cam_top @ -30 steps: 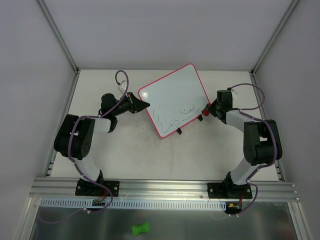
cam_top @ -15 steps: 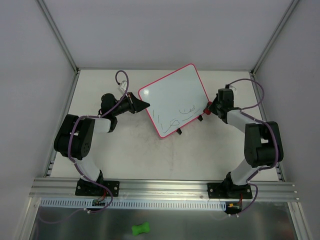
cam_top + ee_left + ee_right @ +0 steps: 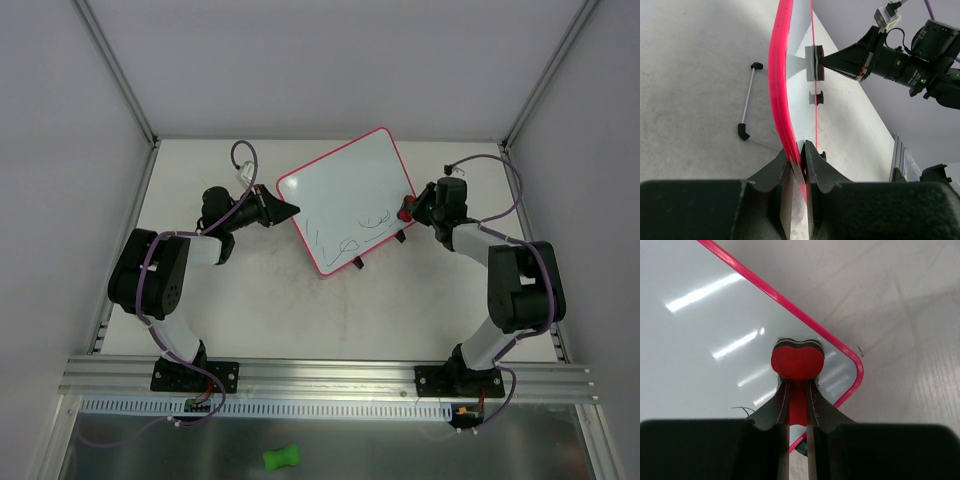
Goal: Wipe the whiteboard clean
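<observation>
Red eraser (image 3: pixel 797 361), clamped in ur right gripper (image 3: pixel 415 208), now sits on the whiteboard (image 3: pixel 345 190) at its 3 o'clock corner; it was off the edge a sec ago. Ur left gripper (image 3: pixel 799 152) pinches the frame at 9. Board's mid-table, toward 12. The scribbles (image 3: pixel 350 238) at 6 are untouched, so wiping hasn't started imo.

Light is being thrown back in streaks by the smooth, glossy white face of the whiteboard (image 3: pixel 715 315); its pink-red frame (image 3: pixel 777 85) is being shown as shiny plastic. Near the whiteboard's corner, the eraser (image 3: pixel 797 361) is being seen as matt red foam on dark and pale layers. The left tool (image 3: pixel 801 148) and the right tool (image 3: pixel 797 387) are being shown in dull black plastic, the bench (image 3: pixel 250 300) beneath the whiteboard as matt and faintly scuffed.
</observation>
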`<state>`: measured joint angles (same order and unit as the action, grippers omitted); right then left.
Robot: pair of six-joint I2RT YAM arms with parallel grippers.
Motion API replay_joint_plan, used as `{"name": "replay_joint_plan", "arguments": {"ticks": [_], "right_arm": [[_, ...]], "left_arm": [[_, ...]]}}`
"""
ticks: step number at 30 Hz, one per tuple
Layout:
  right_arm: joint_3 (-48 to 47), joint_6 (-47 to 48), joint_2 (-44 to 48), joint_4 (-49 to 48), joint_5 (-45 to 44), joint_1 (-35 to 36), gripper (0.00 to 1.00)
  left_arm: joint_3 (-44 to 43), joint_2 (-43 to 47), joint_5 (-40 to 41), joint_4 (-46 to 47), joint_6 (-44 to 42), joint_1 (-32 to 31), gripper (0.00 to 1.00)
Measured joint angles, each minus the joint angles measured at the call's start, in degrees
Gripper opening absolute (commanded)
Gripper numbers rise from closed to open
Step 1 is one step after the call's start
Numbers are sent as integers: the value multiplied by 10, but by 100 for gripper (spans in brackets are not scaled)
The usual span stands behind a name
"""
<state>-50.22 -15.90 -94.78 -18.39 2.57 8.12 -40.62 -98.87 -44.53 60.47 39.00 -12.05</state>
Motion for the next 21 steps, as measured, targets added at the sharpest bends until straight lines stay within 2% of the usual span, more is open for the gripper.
{"name": "replay_joint_plan", "arguments": {"ticks": [11,21], "right_arm": [[52,-46,-4,-88,-24,14,0],[128,-63,56,-103,-98,125,0]], "left_arm": [[0,0,0,-2,0,1,0],[-1,0,0,-3,0,1,0]]}}
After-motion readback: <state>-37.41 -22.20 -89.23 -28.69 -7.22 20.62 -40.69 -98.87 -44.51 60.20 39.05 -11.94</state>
